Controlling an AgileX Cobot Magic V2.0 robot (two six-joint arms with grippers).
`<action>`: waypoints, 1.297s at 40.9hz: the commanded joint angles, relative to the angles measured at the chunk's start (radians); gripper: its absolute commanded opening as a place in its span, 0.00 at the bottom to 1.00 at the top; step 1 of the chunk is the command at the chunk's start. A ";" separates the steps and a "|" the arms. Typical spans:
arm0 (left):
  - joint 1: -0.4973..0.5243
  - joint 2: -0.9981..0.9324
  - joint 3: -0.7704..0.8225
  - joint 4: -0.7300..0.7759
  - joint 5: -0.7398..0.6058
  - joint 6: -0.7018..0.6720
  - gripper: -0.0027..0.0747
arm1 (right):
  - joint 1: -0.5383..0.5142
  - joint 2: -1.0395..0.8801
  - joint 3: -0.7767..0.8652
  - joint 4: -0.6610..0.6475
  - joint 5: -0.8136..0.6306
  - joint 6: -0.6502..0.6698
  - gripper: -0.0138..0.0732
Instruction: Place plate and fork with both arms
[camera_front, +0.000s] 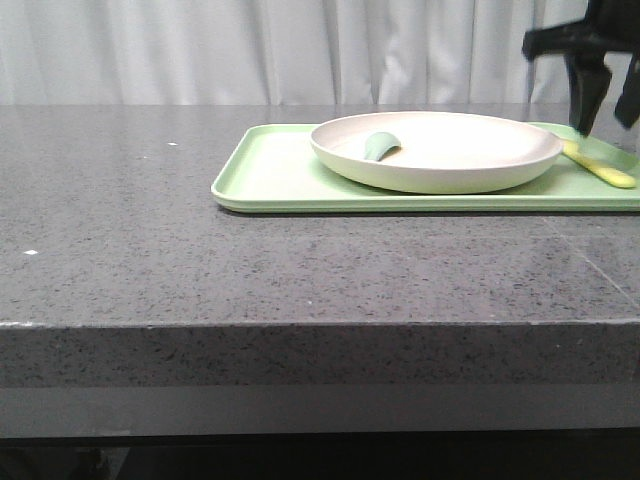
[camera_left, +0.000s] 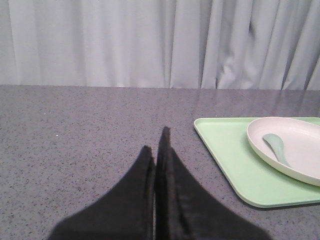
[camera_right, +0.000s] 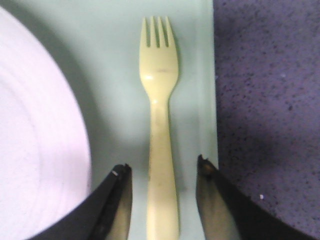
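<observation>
Clearly the main risk lies with the right gripper (camera_right: 162, 182): its fingers stand apart on either side of the fork (camera_right: 160, 125) handle, and the thin flat plastic could slip, or pivot up at the tines, if they close off-centre or too high. The tray (camera_right: 112, 60) wall sits below one finger, clear of it. The fork lies flat on the tray, tines pointing away from the gripper, between the plate (camera_front: 436, 150) and the tray's edge. The fingers are clear of the tray surface. The plate rests on the tray with a grey-green utensil (camera_front: 380, 146) in it. The left gripper (camera_left: 156, 165), fingers pressed together, hovers over bare table (camera_front: 200, 260), well apart from the plate.
</observation>
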 joint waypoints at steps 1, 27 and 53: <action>0.000 0.004 -0.028 -0.002 -0.086 -0.001 0.01 | -0.005 -0.108 -0.029 -0.018 -0.019 -0.009 0.41; 0.000 0.004 -0.028 -0.002 -0.086 -0.001 0.01 | 0.061 -0.521 0.252 -0.006 -0.101 -0.041 0.03; 0.000 0.004 -0.028 -0.002 -0.086 -0.001 0.01 | 0.107 -1.404 1.073 -0.010 -0.597 -0.042 0.03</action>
